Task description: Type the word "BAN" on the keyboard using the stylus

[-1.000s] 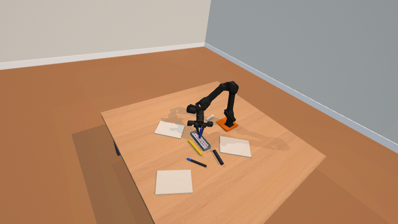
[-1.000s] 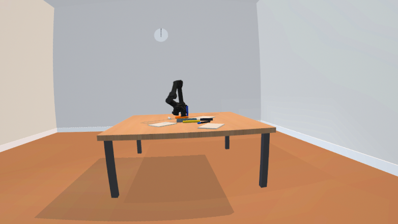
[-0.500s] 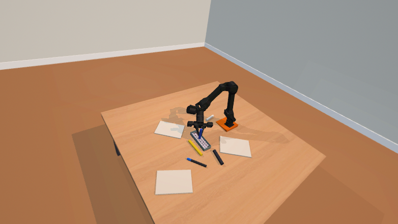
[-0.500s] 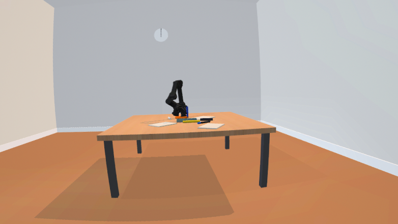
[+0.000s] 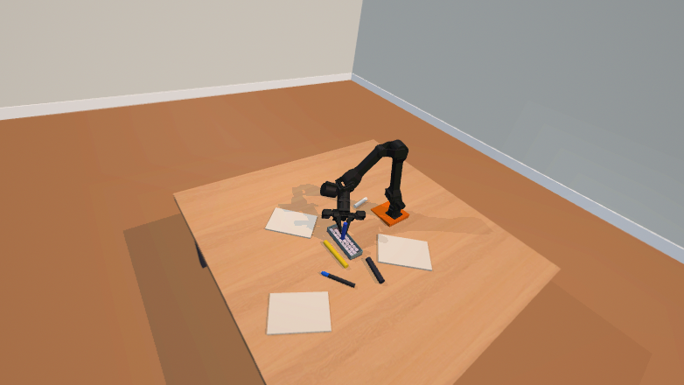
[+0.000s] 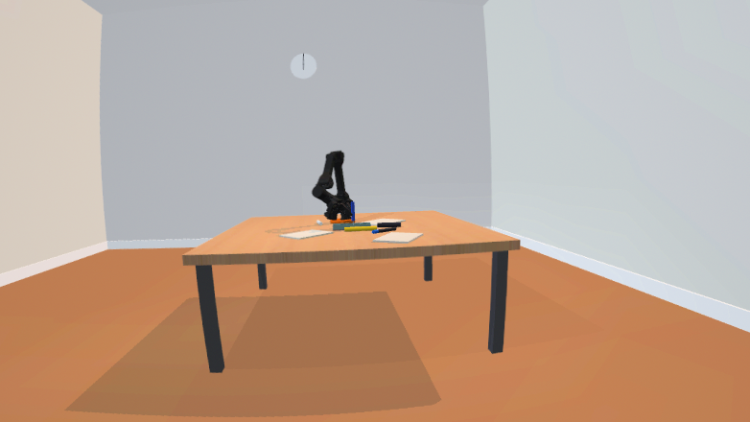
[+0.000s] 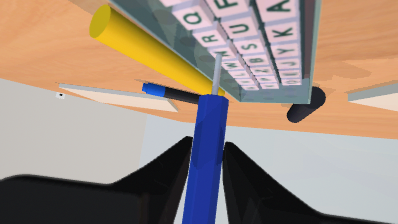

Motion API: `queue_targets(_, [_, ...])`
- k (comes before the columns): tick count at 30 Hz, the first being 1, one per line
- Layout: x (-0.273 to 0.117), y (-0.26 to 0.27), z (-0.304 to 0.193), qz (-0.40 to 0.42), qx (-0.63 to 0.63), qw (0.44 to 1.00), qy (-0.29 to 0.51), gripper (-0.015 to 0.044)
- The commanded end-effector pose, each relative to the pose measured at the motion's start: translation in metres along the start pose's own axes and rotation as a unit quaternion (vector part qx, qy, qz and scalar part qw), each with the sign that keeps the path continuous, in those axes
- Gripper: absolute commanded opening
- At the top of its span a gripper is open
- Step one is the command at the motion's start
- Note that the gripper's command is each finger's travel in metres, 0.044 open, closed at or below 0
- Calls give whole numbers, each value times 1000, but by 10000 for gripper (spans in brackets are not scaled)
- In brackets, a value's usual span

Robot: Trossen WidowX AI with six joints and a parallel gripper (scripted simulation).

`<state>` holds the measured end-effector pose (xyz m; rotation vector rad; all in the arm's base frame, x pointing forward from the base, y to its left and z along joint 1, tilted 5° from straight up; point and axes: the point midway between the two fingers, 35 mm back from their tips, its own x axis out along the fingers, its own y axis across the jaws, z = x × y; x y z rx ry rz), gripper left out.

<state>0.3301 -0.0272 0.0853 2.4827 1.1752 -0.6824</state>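
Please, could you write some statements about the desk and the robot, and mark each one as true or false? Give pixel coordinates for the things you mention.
1. The gripper (image 5: 344,227) (image 7: 207,146) is shut on the blue stylus (image 5: 344,230) (image 6: 353,211) (image 7: 207,132). True.
2. The yellow stick (image 5: 335,254) (image 6: 360,228) (image 7: 155,55) stands upright on the keyboard (image 5: 356,255) (image 6: 343,226) (image 7: 275,96). False: it lies flat beside the keyboard.
3. The pen with the blue end (image 5: 340,280) (image 6: 386,229) (image 7: 172,93) lies on a white sheet. False: it lies on the wooden table (image 5: 406,306) (image 6: 351,253).
4. The arm stands on an orange base plate (image 5: 380,211). True.
5. The stylus's thin metal tip (image 7: 216,75) points away from the keys. False: it points toward them.
6. Three pale flat sheets (image 5: 291,222) (image 5: 404,252) (image 5: 298,312) lie on the table. True.
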Motion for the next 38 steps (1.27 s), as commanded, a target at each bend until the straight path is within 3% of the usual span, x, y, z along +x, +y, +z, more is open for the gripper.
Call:
queue_targets(1, [1,-1,3,0,-1,1000,-1,81])
queue_targets(38, [-15,-2,-27,-3,0,1000,-1,81])
